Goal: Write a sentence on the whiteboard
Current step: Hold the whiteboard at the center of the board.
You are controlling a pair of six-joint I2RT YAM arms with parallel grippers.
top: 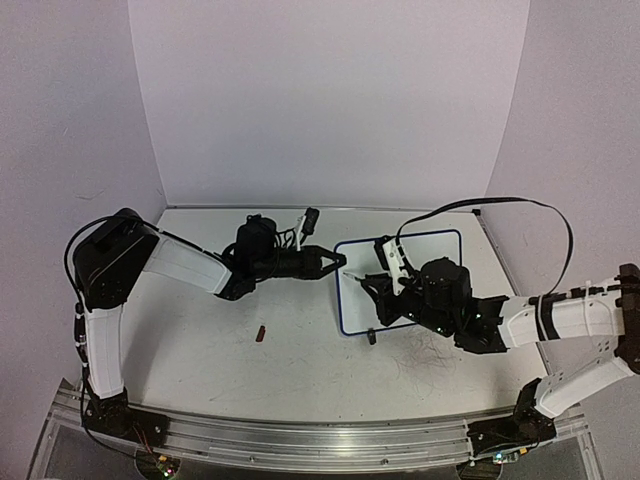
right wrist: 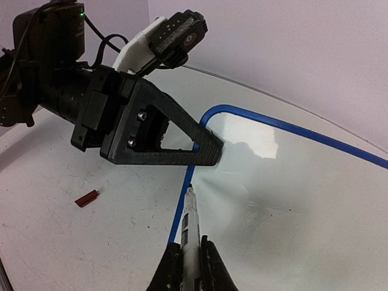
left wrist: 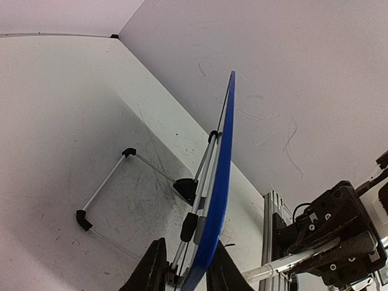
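Note:
The whiteboard [top: 420, 280], blue-framed, stands tilted on its wire stand [left wrist: 109, 182] at the table's middle right. Its surface [right wrist: 291, 200] shows only faint smudges, and no sentence is visible. My left gripper [top: 338, 261] is closing on the board's left edge, with the blue frame [left wrist: 221, 163] and a stand wire between its fingers [left wrist: 185, 270]. My right gripper [top: 383, 290] is shut on a white marker [right wrist: 191, 221]. The marker's dark tip sits at the inner side of the board's left frame, just below the left gripper's finger [right wrist: 163, 130].
A small red marker cap [top: 261, 333] lies on the table left of the board; it also shows in the right wrist view [right wrist: 86, 197]. A black foot of the board [top: 370, 337] rests at its near left corner. Lilac walls close in behind and at the sides.

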